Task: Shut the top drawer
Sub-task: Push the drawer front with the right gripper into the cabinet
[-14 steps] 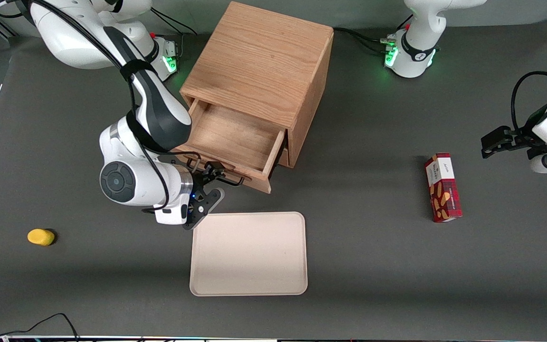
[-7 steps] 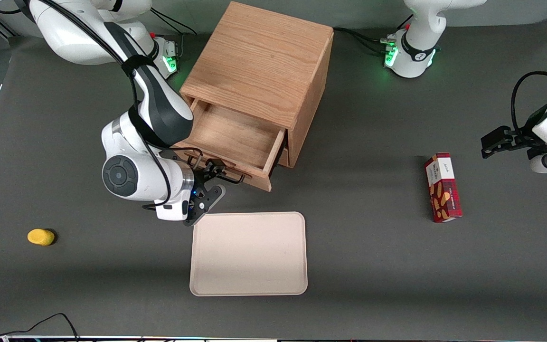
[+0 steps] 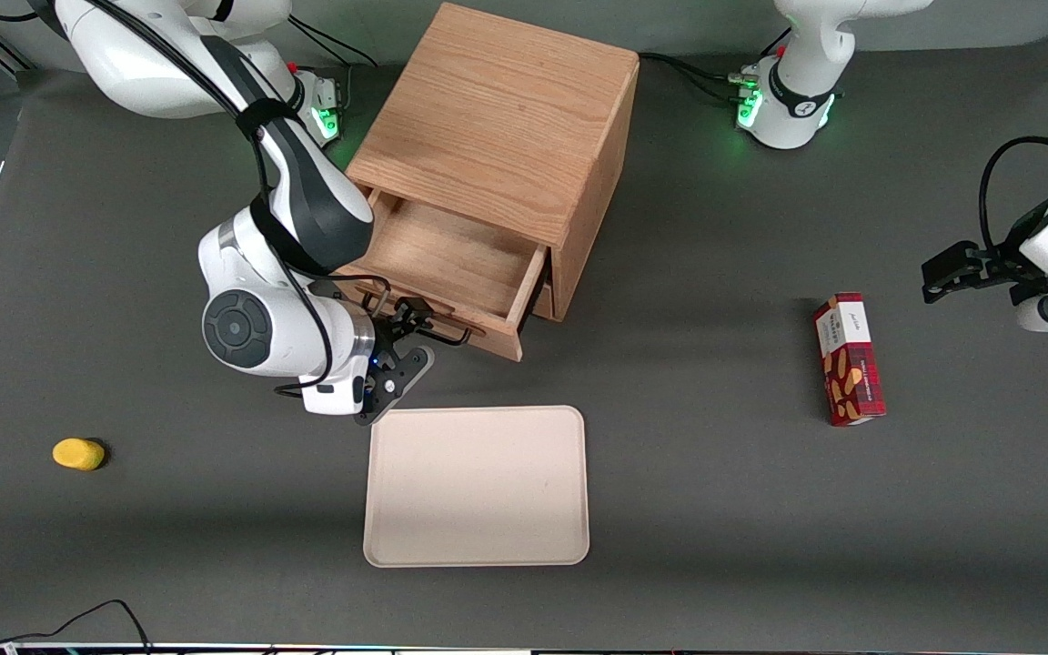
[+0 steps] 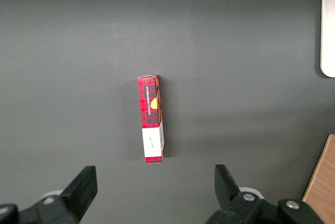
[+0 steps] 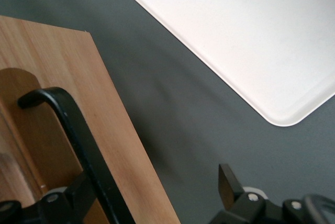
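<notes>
Since a second ago, your gripper (image 3: pixel 408 320) and the top drawer (image 3: pixel 445 266) are moving together toward the cabinet (image 3: pixel 506 118), the drawer now partly shut. You are mid-push, fingers apart around the handle (image 5: pixel 78 140); keep driving straight inward. Your wrist is held well above the table, with the tray (image 3: pixel 477 487) nearer the camera.

Light oak top drawer (image 3: pixel 451 264), cream tray (image 3: pixel 477 485), red plaid box (image 3: pixel 848 358), yellow object (image 3: pixel 78 453).
</notes>
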Available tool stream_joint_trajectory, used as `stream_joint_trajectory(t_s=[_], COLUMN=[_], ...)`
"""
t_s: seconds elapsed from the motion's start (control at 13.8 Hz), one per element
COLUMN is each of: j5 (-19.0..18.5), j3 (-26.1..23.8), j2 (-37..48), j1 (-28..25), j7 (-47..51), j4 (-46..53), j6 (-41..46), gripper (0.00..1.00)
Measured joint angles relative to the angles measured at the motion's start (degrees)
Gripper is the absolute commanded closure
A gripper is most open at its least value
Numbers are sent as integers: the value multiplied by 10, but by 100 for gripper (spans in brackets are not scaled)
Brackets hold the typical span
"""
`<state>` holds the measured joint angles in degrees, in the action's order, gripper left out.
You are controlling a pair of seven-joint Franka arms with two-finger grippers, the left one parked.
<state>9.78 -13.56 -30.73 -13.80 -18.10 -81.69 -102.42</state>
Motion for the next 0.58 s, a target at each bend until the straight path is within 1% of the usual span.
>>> stream_joint_trajectory(t_s=[0.58], j5=[-3], j3=[-11], j2=[21], j1=[0], j7=[17], j4=[-32], j6=[0], gripper=[0])
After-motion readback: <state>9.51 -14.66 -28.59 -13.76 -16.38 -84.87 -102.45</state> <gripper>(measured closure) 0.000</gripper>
